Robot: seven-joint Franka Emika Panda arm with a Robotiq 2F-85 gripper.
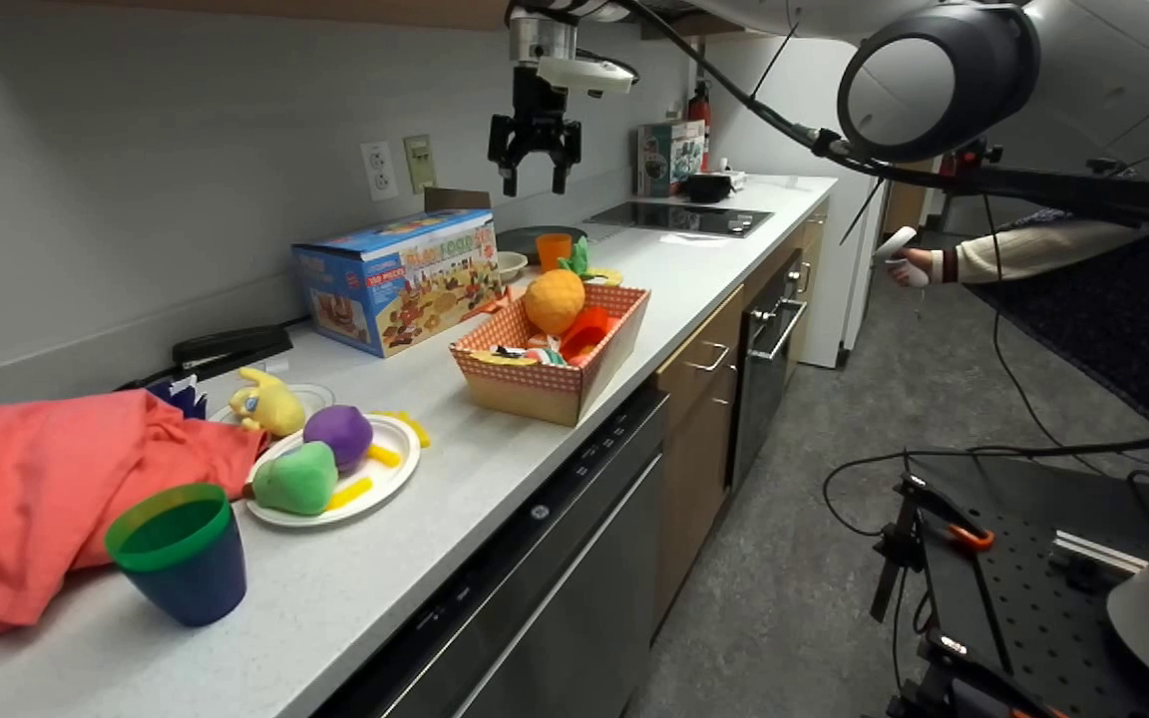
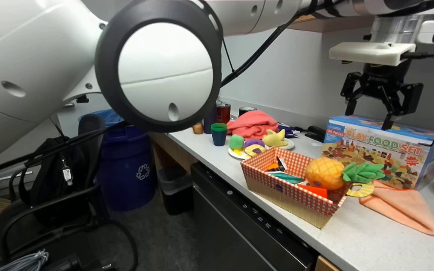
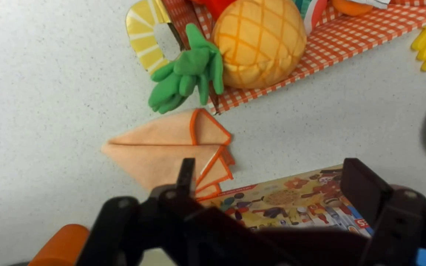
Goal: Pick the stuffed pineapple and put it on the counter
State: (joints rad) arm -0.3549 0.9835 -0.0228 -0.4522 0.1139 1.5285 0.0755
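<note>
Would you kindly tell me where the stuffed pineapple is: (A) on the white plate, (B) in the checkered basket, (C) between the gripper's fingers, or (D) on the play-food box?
B: in an exterior view the stuffed pineapple rests in the checkered basket, its leaves poking out at one end; the open gripper holds nothing.

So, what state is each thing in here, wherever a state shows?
Gripper: open, holding nothing
Checked basket: open-topped, holding toys
Stuffed pineapple: on its side in the basket, tuft overhanging
Peach napkin: folded
Play food box: one flap raised
Coral cloth: crumpled
Blue cup: upright, green cup nested inside
Dishwasher: shut
Oven: shut
Cooktop: on or off, cannot tell
</note>
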